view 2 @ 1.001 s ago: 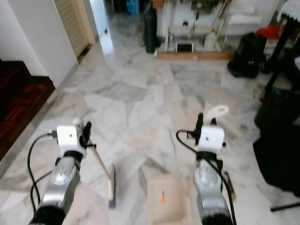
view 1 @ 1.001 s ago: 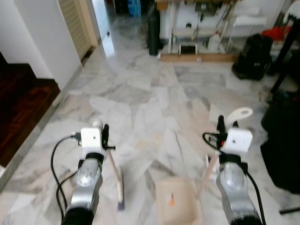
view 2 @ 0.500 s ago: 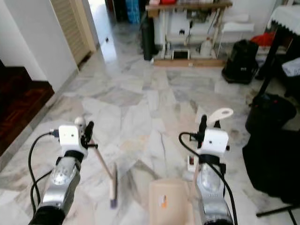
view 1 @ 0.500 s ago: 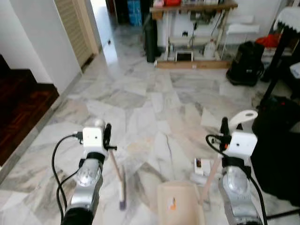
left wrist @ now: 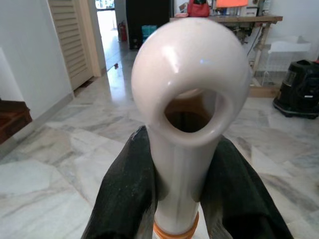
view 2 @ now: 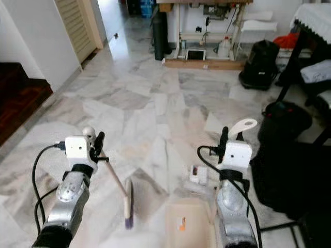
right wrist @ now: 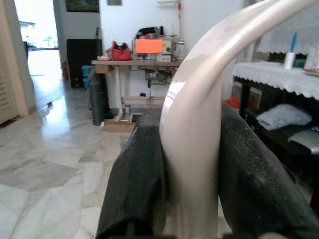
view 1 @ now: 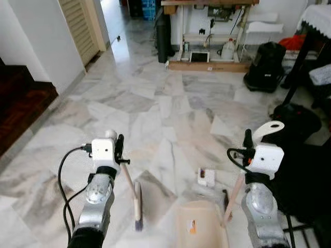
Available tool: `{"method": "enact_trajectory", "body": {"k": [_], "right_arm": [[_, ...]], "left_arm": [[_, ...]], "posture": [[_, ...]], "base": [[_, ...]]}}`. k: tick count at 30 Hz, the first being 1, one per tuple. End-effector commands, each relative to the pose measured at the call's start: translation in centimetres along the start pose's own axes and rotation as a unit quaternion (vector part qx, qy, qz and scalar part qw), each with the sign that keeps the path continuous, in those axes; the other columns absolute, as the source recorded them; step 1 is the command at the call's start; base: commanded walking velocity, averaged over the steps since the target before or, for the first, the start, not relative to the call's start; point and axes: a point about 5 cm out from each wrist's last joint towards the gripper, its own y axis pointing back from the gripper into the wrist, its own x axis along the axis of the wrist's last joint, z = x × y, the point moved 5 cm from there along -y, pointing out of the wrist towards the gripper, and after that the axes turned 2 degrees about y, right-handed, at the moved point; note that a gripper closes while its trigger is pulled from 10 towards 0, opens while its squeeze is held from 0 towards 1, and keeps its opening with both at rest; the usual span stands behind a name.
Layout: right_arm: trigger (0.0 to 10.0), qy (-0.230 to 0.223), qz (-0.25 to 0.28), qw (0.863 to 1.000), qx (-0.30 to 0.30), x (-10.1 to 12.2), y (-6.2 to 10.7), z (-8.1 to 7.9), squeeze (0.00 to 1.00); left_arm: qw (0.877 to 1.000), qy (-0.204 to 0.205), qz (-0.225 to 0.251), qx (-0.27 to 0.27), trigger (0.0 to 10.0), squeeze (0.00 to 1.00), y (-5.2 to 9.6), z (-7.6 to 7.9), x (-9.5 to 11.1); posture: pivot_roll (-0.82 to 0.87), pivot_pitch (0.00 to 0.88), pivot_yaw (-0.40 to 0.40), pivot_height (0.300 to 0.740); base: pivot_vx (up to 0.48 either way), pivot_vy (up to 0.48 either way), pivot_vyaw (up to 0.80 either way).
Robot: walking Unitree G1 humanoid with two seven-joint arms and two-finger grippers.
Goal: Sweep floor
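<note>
My left gripper (view 1: 118, 150) is shut on the pale broom handle (left wrist: 192, 74), whose looped end sits between the black fingers (left wrist: 124, 189). The broom's head (view 1: 137, 205) rests on the marble floor just ahead of me. Over on the other side, my right gripper (view 1: 248, 140) is shut on the curved cream dustpan handle (right wrist: 199, 109), its looped end (view 1: 268, 128) sticking up above the wrist. The beige dustpan (view 1: 201, 230) lies on the floor between my arms. A small white box-like piece of litter (view 1: 206, 177) lies just beyond the pan.
A large black bag (view 1: 307, 170) crowds my right side. Further back stand a black case (view 1: 265, 67), a work table with clutter (view 1: 207, 31) and a black cylinder (view 1: 162, 39). A white wall (view 1: 36, 41) and dark wooden step (view 1: 20, 101) are left.
The whole view has shifted as I walked forward: the white litter, partly hidden a second ago, came into full sight by the dustpan. Both grippers hold their tools as before.
</note>
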Motion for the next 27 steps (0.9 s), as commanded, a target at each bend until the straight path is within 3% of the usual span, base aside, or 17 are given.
{"method": "enact_trajectory", "body": {"k": [1, 8, 14, 27], "right_arm": [[10.0, -0.012, 0.021, 1.0, -0.005, 1.2, -0.48, 0.08, 0.0], [10.0, -0.019, 0.015, 1.0, -0.006, 1.03, -0.5, 0.07, 0.0], [10.0, -0.02, 0.012, 1.0, -0.005, 1.0, -0.61, 0.02, 0.0], [10.0, -0.02, 0.016, 1.0, -0.002, 1.1, -0.58, -0.32, 0.0]], "left_arm": [[1.0, -0.004, 0.022, -0.003, 10.0, 0.0, -0.43, -0.03, 1.17], [1.0, -0.004, 0.022, -0.005, 10.0, 0.0, -0.45, 0.05, 1.2], [1.0, -0.003, 0.023, -0.006, 10.0, 0.0, -0.48, 0.1, 1.23], [1.0, 0.002, 0.025, -0.012, 10.0, 0.0, -0.6, 0.38, 1.38]], "posture": [[-0.01, 0.0, 0.05, 0.74], [-0.01, 0.0, 0.05, 0.74], [-0.01, 0.0, 0.05, 0.74], [-0.01, 0.0, 0.051, 0.74]], "base": [[0.0, -0.262, 0.0], [0.0, -0.263, 0.0], [0.0, -0.261, -0.71], [0.0, -0.197, 0.0]]}}
